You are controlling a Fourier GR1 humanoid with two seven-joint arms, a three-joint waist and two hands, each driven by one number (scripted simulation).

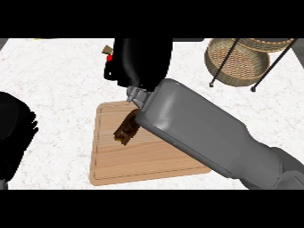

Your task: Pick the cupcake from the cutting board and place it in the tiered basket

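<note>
A wooden cutting board (125, 160) lies at the middle of the white counter. On it, near the far end, sits a brown ridged object (126, 129) that looks like the cupcake, partly hidden under my right forearm (207, 133). That forearm crosses the board from the lower right. My right hand (137, 62) hangs past the board's far edge, seen from its back. A small brown and red bit (108, 53) shows at its left edge; I cannot tell what it is. The wicker tiered basket (243, 62) stands at the far right. My left hand (3, 138) rests open at the left edge.
The basket's black wire legs (263, 78) reach down to the counter right of my right hand. White marbled counter (55, 84) shows to the left of and beyond the board.
</note>
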